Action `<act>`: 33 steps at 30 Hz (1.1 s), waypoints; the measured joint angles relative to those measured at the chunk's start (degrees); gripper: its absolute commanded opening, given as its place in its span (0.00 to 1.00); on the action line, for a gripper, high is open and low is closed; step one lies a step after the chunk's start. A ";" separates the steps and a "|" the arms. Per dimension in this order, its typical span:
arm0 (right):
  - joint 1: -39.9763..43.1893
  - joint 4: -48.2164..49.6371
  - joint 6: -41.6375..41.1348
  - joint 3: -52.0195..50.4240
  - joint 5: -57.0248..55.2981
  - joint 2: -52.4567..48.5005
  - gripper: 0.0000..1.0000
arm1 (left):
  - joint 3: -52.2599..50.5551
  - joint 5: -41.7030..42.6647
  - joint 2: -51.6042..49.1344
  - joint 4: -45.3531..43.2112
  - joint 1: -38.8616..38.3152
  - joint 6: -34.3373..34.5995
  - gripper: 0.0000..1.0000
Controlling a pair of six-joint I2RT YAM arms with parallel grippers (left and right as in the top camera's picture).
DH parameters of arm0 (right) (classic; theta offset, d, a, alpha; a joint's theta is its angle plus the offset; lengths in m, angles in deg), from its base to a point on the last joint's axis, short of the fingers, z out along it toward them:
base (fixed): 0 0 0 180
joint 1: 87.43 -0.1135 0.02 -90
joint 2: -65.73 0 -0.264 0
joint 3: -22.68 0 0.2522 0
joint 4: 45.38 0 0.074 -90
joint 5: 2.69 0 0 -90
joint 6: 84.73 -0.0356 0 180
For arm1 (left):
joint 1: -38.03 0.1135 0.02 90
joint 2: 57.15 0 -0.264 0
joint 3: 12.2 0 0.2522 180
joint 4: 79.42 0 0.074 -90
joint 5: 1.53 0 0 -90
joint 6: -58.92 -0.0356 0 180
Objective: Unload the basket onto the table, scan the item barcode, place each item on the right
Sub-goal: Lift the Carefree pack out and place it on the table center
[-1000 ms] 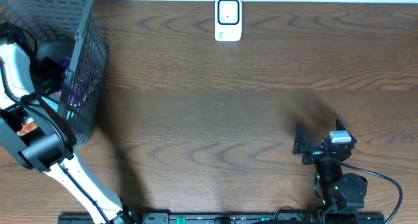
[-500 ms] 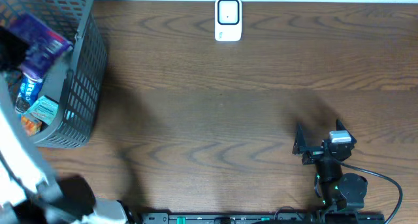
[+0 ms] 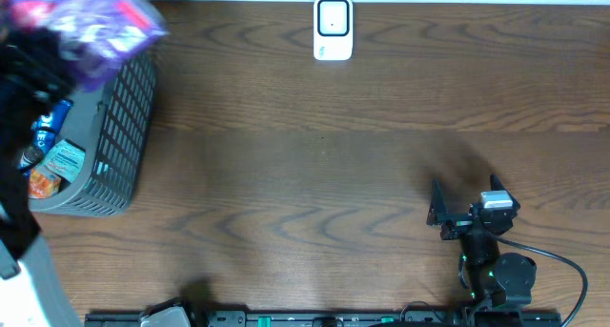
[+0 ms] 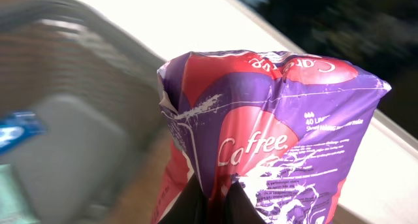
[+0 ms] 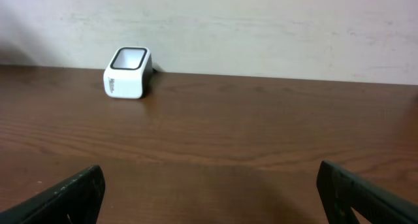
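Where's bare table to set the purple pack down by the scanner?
Open: the middle of the table, bordered by basket, scanner and right gripper; also the back-right corner beyond the scanner. Crowded: inside the basket, under the held purple pack.

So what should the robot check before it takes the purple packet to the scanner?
1. Left tool shut on the purple Carefree packet: ok.
2. Packet lifted out of the grey basket: ok.
3. Barcode side found: cannot tell, no barcode shows.
4. White scanner uncovered on the table: ok.
5. Right tool open and away from the scanner: ok.
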 measured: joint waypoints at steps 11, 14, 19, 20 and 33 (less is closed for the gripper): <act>0.00 0.02 0.00 0.00 0.00 0.00 0.99 | 0.00 4.96 -7.48 0.09 -25.20 0.00 0.07; 0.00 0.02 0.00 0.00 0.00 0.00 0.99 | 0.00 4.92 -12.63 0.15 -30.08 -0.02 0.07; 0.00 0.02 0.00 0.00 0.00 0.00 0.99 | -0.02 4.70 -23.54 0.39 -37.27 0.00 0.07; 0.00 0.02 0.00 0.00 0.00 0.00 0.99 | -0.02 4.70 -25.75 0.35 -38.56 0.00 0.07; 0.00 0.00 0.00 0.00 0.00 0.00 0.99 | -0.02 4.72 -50.14 -4.90 -49.31 0.00 0.17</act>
